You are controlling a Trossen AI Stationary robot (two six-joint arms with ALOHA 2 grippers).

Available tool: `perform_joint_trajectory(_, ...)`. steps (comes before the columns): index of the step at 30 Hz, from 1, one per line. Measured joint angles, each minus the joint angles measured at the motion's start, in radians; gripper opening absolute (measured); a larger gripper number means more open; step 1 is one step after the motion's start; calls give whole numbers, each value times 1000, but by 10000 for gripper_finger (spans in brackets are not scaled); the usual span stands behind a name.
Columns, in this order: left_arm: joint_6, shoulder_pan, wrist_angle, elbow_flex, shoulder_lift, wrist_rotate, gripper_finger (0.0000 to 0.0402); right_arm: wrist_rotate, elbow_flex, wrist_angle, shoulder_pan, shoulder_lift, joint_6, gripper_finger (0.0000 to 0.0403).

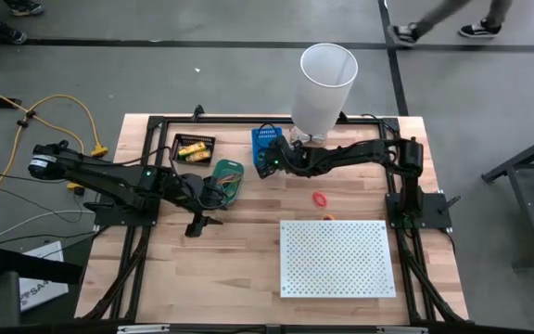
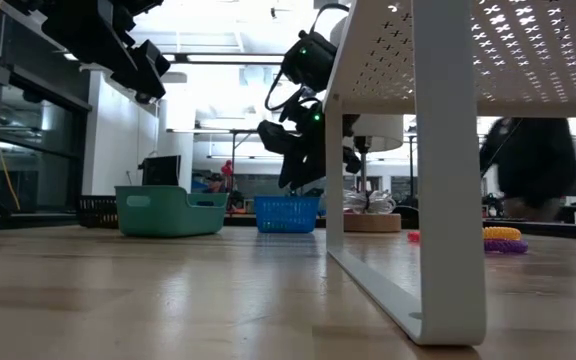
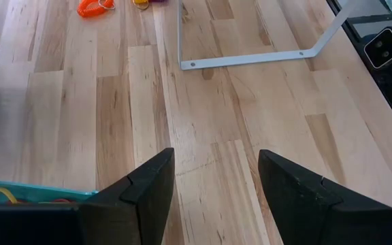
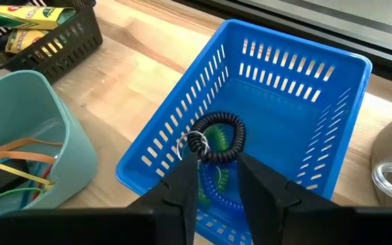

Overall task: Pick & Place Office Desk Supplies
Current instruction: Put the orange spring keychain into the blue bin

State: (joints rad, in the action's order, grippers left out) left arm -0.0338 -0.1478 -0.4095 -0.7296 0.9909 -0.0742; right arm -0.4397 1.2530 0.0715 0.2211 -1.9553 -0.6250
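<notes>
My right gripper [image 4: 218,160] hovers open over the near rim of a blue slotted basket [image 4: 264,116], slanting down toward the table's left. A black coil band with a key ring [image 4: 220,136] sits just past its fingertips, above a green coil [image 4: 216,139] that lies in the basket. To the left stand a teal bin [image 4: 19,156] with red, orange and yellow rubber bands and a black basket [image 4: 26,17] with yellow packs. My left gripper [image 3: 216,177] waits open above bare wood by the teal bin [image 1: 225,178]. My right gripper's left fingertip [image 4: 190,163] stands right at the black coil's key ring [image 4: 194,143], and the coil spans the gap past both tips. Whether the fingers touch it, I cannot tell. The coil hangs over the inside of the basket.
A lamp with a tall white tapered shade [image 1: 325,83] stands at the far edge beside the right arm. A red coil [image 1: 320,199] and an orange one [image 1: 328,217] lie on the wood before the white perforated board [image 1: 336,258], which stands raised on legs at the near right.
</notes>
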Motion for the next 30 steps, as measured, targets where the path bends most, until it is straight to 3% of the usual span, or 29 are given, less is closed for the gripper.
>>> perform_joint_trajectory(13, 0, 0, 0, 0, 0, 0, 207, 3, 0, -33, -19, 0, 18, 91)
perform_joint_trajectory(20, 0, 0, 0, 0, 0, 0, 207, 131, 0, -55, -73, 12, 27, 91)
perform_joint_trajectory(30, 0, 0, 1, 0, 0, 0, 207, 139, 0, 11, -155, 64, 27, 91)
